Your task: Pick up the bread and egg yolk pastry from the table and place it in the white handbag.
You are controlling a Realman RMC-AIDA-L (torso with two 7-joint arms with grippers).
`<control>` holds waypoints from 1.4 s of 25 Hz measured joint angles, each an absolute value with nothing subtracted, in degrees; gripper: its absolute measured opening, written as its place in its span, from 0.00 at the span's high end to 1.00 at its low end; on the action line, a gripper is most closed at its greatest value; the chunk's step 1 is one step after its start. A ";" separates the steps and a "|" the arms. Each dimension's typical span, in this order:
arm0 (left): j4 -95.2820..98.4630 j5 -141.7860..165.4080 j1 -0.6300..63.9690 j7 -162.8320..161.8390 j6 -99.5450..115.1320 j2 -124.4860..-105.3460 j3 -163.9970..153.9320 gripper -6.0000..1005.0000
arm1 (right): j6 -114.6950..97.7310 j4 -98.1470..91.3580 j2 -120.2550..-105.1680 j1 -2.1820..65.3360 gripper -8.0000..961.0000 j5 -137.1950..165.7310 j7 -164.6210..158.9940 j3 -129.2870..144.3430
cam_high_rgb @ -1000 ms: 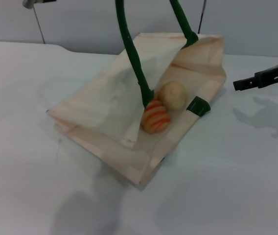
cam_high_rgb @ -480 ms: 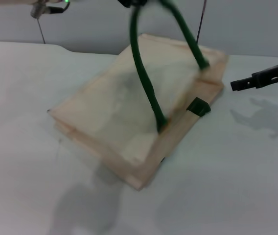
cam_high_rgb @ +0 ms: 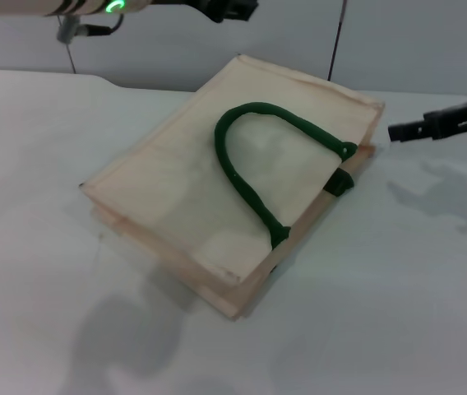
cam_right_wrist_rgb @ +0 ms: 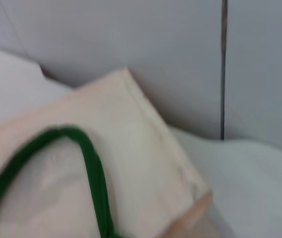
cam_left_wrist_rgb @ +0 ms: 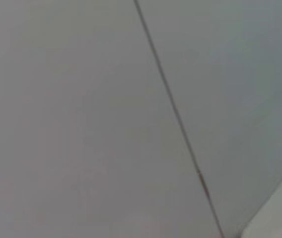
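The white handbag [cam_high_rgb: 176,193] lies flat and closed on the table, one dark green handle [cam_high_rgb: 242,177] draped loose over its top face. The right wrist view shows the handbag [cam_right_wrist_rgb: 136,144] and its handle [cam_right_wrist_rgb: 95,173] from close by. The bread and the egg yolk pastry are hidden. My left gripper [cam_high_rgb: 230,10] hangs at the top edge of the head view, above the bag's far side, holding nothing. My right gripper [cam_high_rgb: 399,131] hovers just off the bag's right corner, apart from it.
The pale table [cam_high_rgb: 398,271] spreads around the bag on all sides. A grey back wall [cam_high_rgb: 431,41] with a thin dark seam [cam_high_rgb: 335,41] rises behind the table. The left wrist view shows mostly this wall [cam_left_wrist_rgb: 81,124].
The handle was held up and the bag's mouth gaped, showing bread and pastry inside. Now the handle has dropped onto the bag, the bag has fallen shut, and my left gripper has let go.
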State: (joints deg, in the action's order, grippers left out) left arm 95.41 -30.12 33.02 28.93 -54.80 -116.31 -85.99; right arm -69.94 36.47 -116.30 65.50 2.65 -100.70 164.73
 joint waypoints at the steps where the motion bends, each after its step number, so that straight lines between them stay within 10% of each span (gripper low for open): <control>1: 95.36 -30.11 32.33 28.99 -53.45 -116.32 -85.99 0.22 | -70.58 36.96 -116.32 64.78 0.16 0.28 -99.67 164.72; 35: 79.51 -39.97 16.31 34.65 -0.19 -116.24 -91.53 0.23 | -62.93 17.87 -116.69 44.86 0.16 -61.16 -21.90 140.50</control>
State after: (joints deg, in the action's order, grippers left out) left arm 79.51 -39.97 16.31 34.65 -0.18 -116.24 -91.53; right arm -62.93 17.87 -116.69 44.86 -61.16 -21.90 140.50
